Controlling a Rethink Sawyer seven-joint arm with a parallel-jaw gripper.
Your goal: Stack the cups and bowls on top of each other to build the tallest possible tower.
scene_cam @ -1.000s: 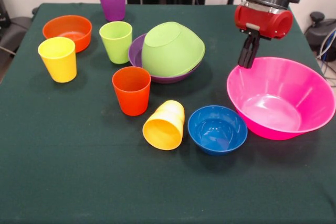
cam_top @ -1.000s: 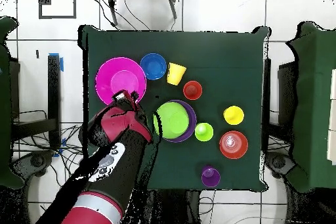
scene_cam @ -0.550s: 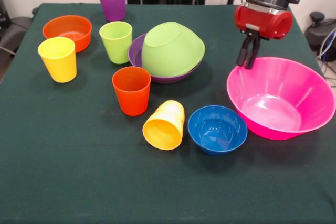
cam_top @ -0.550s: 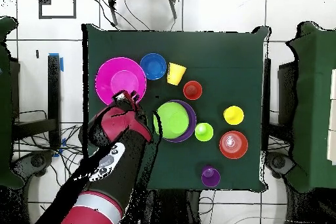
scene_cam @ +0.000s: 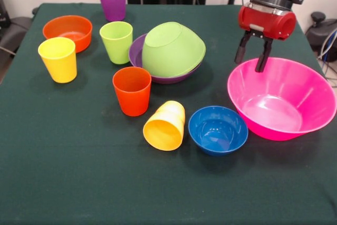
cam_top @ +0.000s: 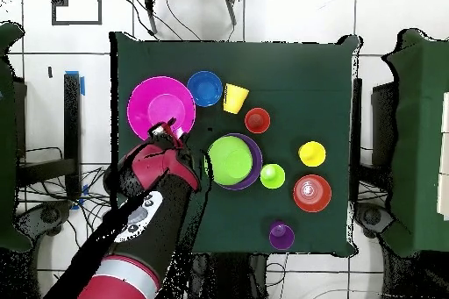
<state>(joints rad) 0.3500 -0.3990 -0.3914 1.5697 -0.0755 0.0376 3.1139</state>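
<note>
My gripper (scene_cam: pixel 251 56) (cam_top: pixel 167 129) hangs open over the back left rim of the very large pink bowl (scene_cam: pixel 310 104) (cam_top: pixel 145 103), holding nothing. A lime green bowl (scene_cam: pixel 172 48) lies tipped, mouth down, in the purple bowl (scene_cam: pixel 138 51). The blue bowl (scene_cam: pixel 218 129) sits upright in front, beside a yellow-orange cup (scene_cam: pixel 165 126) lying on its side. The orange-red cup (scene_cam: pixel 131 90), lime green cup (scene_cam: pixel 116 41), yellow cup (scene_cam: pixel 58 59) and purple cup (scene_cam: pixel 112 1) stand upright. At the far left is the orange bowl (scene_cam: pixel 67 30).
Everything rests on a dark green tablecloth (scene_cam: pixel 79 183). The red and black arm (cam_top: pixel 145 217) reaches in over the table edge beside the pink bowl. Chairs and cables surround the table.
The gripper's fingers have spread from shut to open, and the gripper has shifted slightly towards the pink bowl. The cups and bowls have not moved.
</note>
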